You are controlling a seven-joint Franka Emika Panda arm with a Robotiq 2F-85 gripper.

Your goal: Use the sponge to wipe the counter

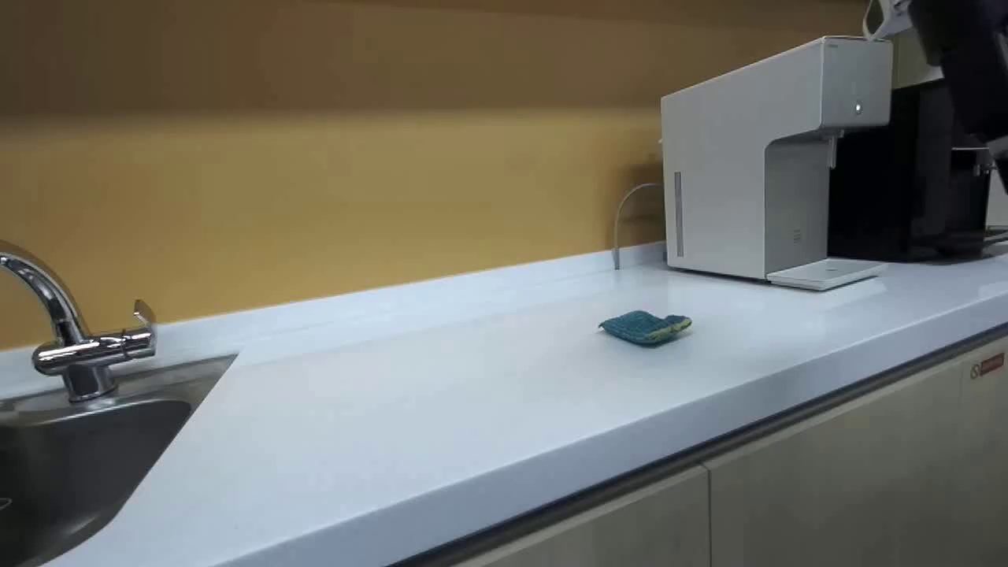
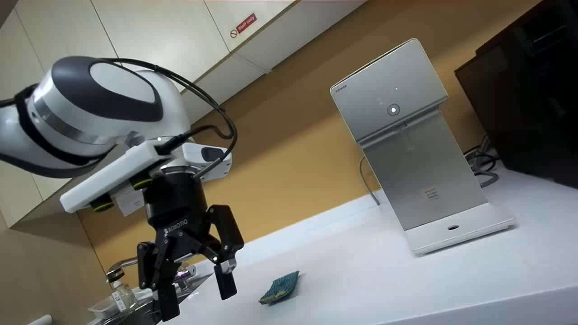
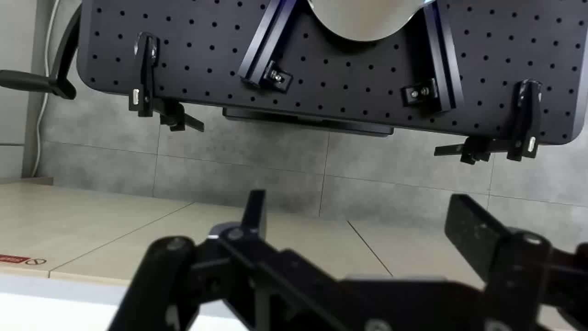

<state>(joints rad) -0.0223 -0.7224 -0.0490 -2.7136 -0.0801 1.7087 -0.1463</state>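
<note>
Presently my tool (image 2: 197,293) has its two black fingers (image 3: 473,225) wide apart, which the wrist view also shows; in an exterior view they point downward from my white and dark grey arm (image 2: 104,95). The sponge (image 1: 642,327) lies on the counter (image 1: 441,409), well apart from these fingers. It is a small teal-blue pad with a yellowish edge, and it rests not completely flat, because one side is a little lifted. Both exterior views show it between the white machine (image 1: 724,181) and the steel sink (image 1: 87,472), where a chrome faucet (image 1: 90,354) stands. The machine carries on its front a small bright light (image 2: 393,109). Beyond the machine there is a black appliance (image 1: 874,181), and behind the counter rises a yellow-brown wall (image 1: 394,197). From my wrist I see a different part: a black board (image 3: 344,87) with many small holes, a grey tiled floor (image 3: 252,147) and pale cabinet doors (image 3: 92,216). At the lower left of the wrist view, a strip of the white counter enters.
</note>
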